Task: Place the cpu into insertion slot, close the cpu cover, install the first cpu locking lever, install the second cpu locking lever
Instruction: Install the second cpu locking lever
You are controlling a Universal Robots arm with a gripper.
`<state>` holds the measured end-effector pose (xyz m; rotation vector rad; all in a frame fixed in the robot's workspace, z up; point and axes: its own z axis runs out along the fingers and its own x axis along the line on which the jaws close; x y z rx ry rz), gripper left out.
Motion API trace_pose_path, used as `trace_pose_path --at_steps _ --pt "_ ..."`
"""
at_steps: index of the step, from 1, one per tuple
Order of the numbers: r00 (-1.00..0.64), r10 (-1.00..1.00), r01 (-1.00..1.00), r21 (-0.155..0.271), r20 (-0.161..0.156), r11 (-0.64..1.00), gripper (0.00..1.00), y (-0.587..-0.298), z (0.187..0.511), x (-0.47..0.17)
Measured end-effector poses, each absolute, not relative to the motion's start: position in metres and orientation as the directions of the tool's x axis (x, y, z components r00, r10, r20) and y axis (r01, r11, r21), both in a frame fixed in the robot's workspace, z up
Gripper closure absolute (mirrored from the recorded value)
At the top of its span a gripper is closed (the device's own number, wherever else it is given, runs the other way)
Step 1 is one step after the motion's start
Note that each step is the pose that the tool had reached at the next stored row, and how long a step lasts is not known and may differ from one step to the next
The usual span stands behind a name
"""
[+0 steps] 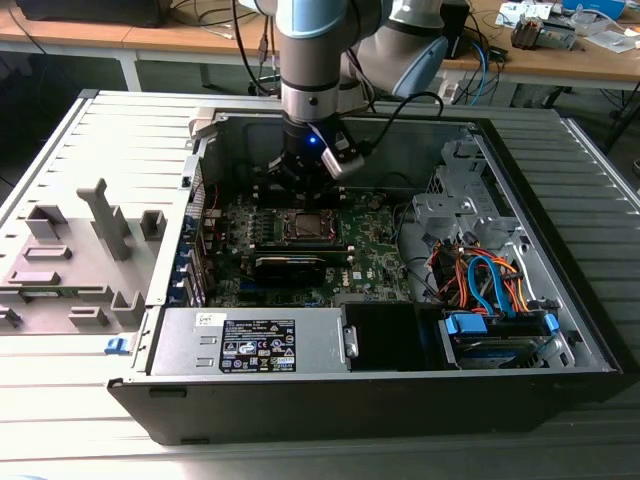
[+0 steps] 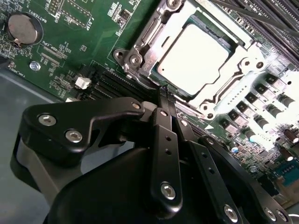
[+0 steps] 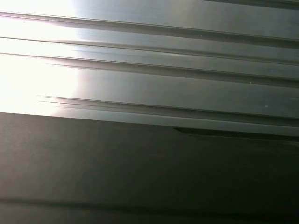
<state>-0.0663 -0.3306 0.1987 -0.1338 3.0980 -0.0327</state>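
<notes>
Exterior view: the arm came down from the top centre into the open PC case [image 1: 560, 330], with the gripper [image 1: 300, 182] just above the slot [image 1: 303, 226] at mid-frame on the green board [image 1: 375, 255]. The slot read as a small square with a silvery rim, and the arm stood upright over it, probably so the tool could work straight down on the socket hardware. A grey ribbed table [image 1: 60, 130] lay under the case.

Second wrist view: the cpu [image 2: 194, 60] sat in the slot at upper centre, its flat pale metal top glaring. The cover [image 2: 233, 88], a thin stamped silvery frame, lay flat around the chip, which showed through the window, so it looked closed. The black gripper fingers [image 2: 164, 100] were pressed together to a narrow point, holding nothing, with the tip at the socket's near edge.

First wrist view: ribbed grey metal sheet, glossy, with a dark band below.
</notes>
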Motion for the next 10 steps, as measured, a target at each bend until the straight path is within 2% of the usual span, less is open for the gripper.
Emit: trace_pose_path --at_steps 10 --pt "-0.995 -0.094 -0.093 -0.021 -0.041 0.995 0.89 -0.3266 0.2034 -0.0636"
